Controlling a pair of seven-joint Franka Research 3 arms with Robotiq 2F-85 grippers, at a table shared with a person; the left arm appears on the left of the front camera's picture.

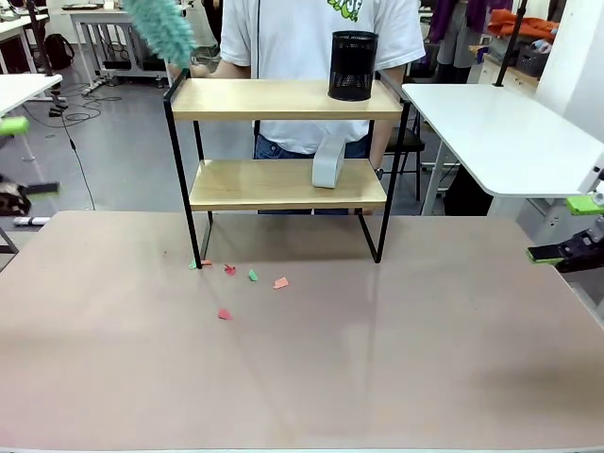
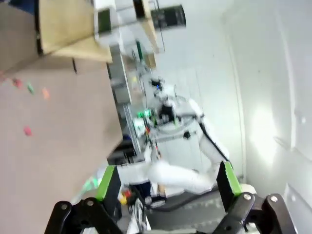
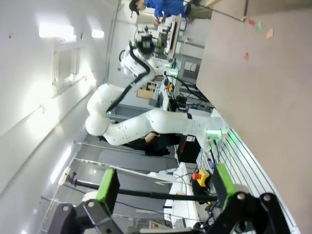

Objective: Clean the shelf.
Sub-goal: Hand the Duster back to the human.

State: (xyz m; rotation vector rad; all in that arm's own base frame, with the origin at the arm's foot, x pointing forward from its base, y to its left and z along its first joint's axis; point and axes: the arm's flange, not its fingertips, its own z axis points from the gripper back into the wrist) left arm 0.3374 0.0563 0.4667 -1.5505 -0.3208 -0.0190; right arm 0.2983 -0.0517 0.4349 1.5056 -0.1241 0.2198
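Observation:
The shelf [image 1: 283,99], two light wooden boards in a black frame, stands at the table's far side; it also appears sideways, as shelf [image 2: 66,29], at the top left of the left wrist view. A black mesh cup [image 1: 353,66] stands on its top board and a pale curved object [image 1: 328,162] on the lower one. Behind it a person holds a teal duster [image 1: 162,28] above the shelf's left end. My left gripper [image 1: 24,156] [image 2: 168,180] is open at the far left edge. My right gripper [image 1: 566,228] [image 3: 165,183] is open at the right edge. Both hold nothing.
Small red and green paper scraps [image 1: 252,275] [image 2: 29,87] [image 3: 258,27] lie on the brown table [image 1: 302,377] in front of the shelf's left legs. A white side table [image 1: 500,132] stands at the back right.

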